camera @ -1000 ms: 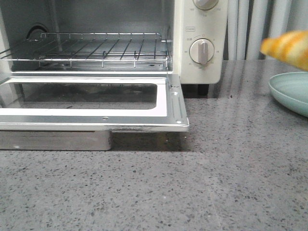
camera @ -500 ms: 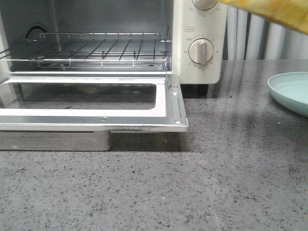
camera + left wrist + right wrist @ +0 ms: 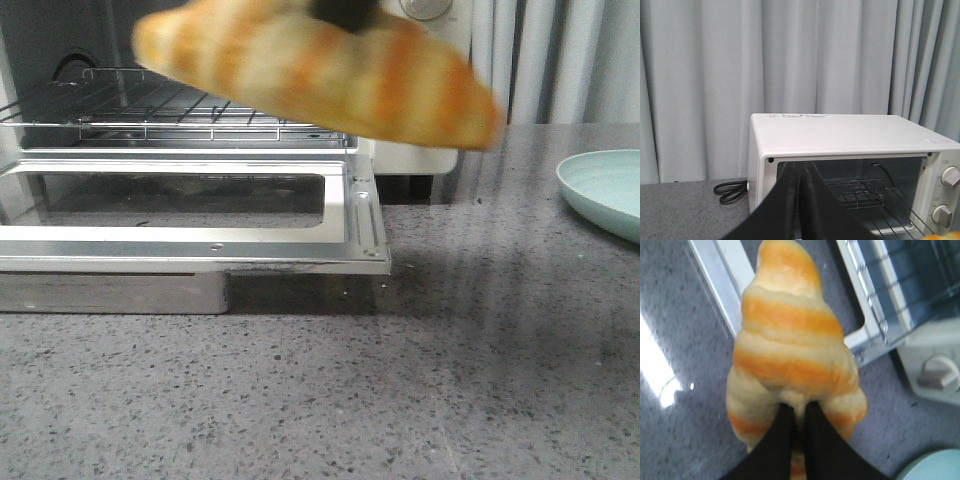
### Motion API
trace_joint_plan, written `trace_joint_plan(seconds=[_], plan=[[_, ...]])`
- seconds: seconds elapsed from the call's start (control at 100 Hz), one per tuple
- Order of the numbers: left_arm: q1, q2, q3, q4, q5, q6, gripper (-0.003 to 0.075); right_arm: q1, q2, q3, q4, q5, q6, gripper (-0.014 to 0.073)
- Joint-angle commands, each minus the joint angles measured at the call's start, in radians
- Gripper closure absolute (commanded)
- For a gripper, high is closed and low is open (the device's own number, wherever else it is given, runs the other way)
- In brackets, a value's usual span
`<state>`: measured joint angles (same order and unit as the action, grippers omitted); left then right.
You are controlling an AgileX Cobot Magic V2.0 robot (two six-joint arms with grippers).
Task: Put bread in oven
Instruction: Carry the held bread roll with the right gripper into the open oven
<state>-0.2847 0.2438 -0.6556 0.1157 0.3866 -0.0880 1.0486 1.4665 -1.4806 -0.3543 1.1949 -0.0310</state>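
Observation:
The bread (image 3: pixel 320 75), golden-orange and pale-yellow striped, hangs in the air in front of the oven's open mouth, over the right end of the lowered door. My right gripper (image 3: pixel 799 412) is shut on the bread (image 3: pixel 790 335) and pinches its middle; in the front view only a dark bit of the gripper (image 3: pixel 345 12) shows above the bread. The cream-white oven (image 3: pixel 415 110) stands open, its glass door (image 3: pixel 190 210) lying flat and its wire rack (image 3: pixel 120 110) bare. My left gripper (image 3: pixel 800 175) is shut and empty, held up facing the oven (image 3: pixel 840 137).
A pale mint-green plate (image 3: pixel 605 190) sits at the right edge of the grey stone counter (image 3: pixel 400 400). A black cable (image 3: pixel 730 191) lies coiled left of the oven. Grey curtains (image 3: pixel 740 75) hang behind.
The bread has moved left and down, from the upper right corner of the front view to in front of the oven's opening. The oven and the plate have not moved.

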Motion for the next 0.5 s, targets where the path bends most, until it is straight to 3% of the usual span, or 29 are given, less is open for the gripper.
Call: trace_joint_plan(seconds=[0.0,0.25,0.49], plan=[[0.004,0.014,-0.034,-0.008,-0.077,-0.011,0.0742,0.003,0.018,-0.101,-0.087,-0.073,-0.011,0.0662],[0.004,0.014,-0.034,-0.028,-0.05,-0.011,0.0741,0.001,0.161,-0.254,-0.225,-0.106,-0.011,0.0662],[0.004,0.014,-0.034,-0.028,-0.043,-0.011,0.0741,-0.005,0.248,-0.287,-0.392,-0.169,0.016,0.0662]])
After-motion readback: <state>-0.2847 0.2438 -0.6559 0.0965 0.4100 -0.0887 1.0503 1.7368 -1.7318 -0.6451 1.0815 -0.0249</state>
